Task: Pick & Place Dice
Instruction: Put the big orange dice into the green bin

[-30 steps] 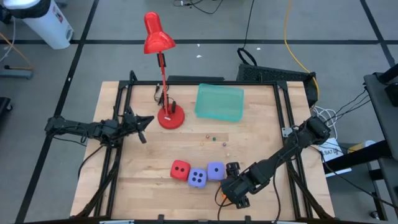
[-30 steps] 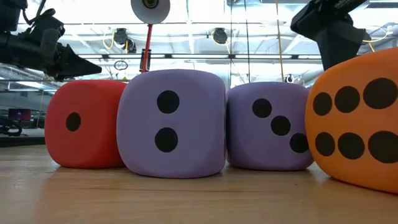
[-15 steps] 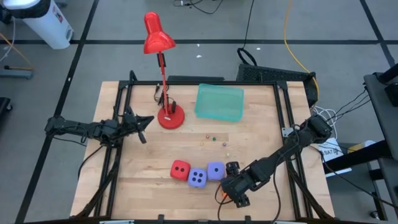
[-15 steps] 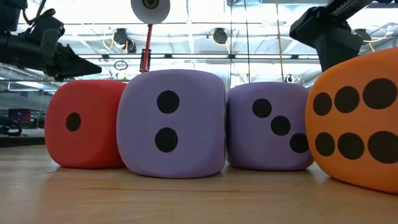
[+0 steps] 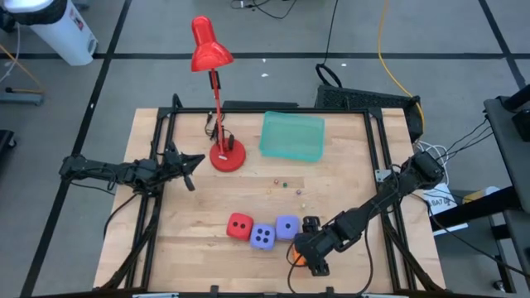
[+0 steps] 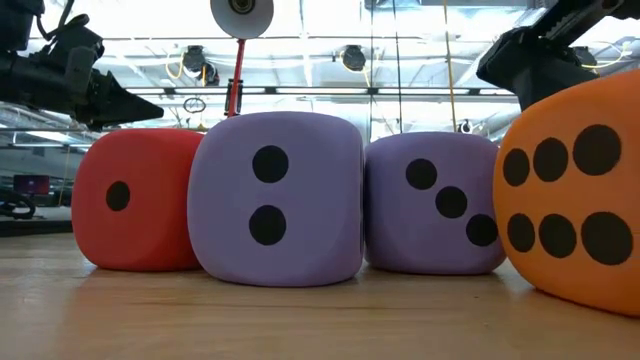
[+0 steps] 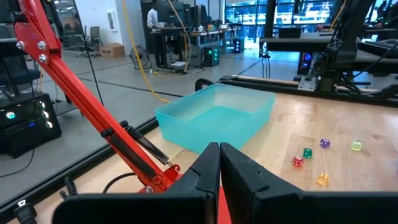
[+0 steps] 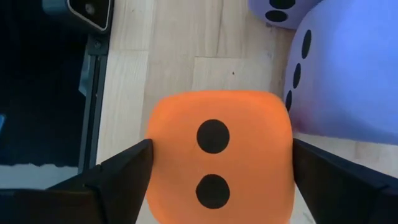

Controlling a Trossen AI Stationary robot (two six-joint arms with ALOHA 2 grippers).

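Right gripper (image 5: 308, 258) is down at the near edge of the wooden table (image 5: 348, 165), and the soft orange cube die with dark pips (image 8: 217, 158) sits squarely between its two dark fingers (image 8: 121, 171), one on each side face, the jaws pinching it. The wrist view shows its two-pip face up toward the camera; in the low view the six-pip side of the orange die (image 6: 570, 200) looks upright, its near bottom edge on the wood. Just beside it runs the row: the lavender soft die showing three pips (image 6: 432, 203), touching the bigger-looking purple soft die with two pips (image 6: 275, 197), then the red soft die with one pip (image 6: 130, 198). From above, that row (image 5: 263, 232) lies near the table's front. Left gripper (image 5: 192, 165) waits by the red desk lamp's round base (image 5: 227, 156), jaws pressed together, with the translucent teal plastic bin (image 7: 214, 118) ahead of it.
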